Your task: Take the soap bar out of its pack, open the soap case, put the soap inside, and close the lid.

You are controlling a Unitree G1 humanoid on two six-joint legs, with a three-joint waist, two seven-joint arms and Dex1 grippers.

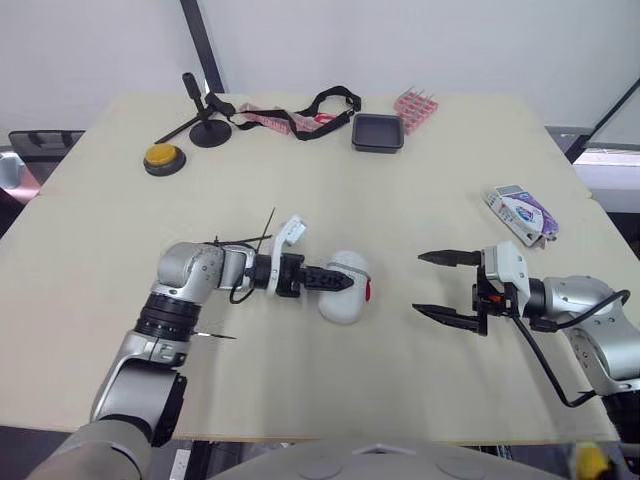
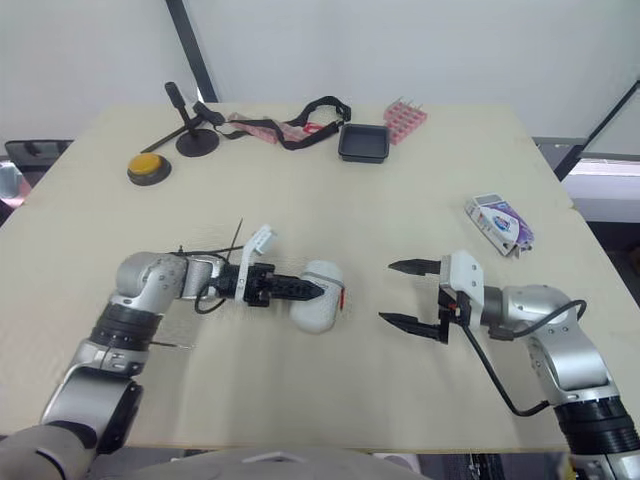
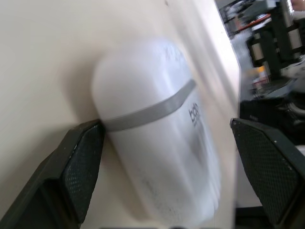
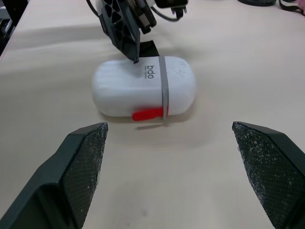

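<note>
Soap case point(image 1: 347, 290) lies closed mid-table point(image 1: 400, 190), soap pack point(image 1: 520, 213) well apart at far right. The case's long axis runs near-to-far, crosswise to both arms. Left gripper point(image 1: 338, 281) is nearer, jaws apart around the case, one finger point(image 3: 81, 162) touching. Right gripper point(image 1: 418, 284) is near, jaws wide apart, facing the red latch point(image 4: 147, 114).

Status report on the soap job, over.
Left pincer open, straddling case. Right pincer open, facing it, apart. Case shut; pack at table's right edge. Nothing between.
</note>
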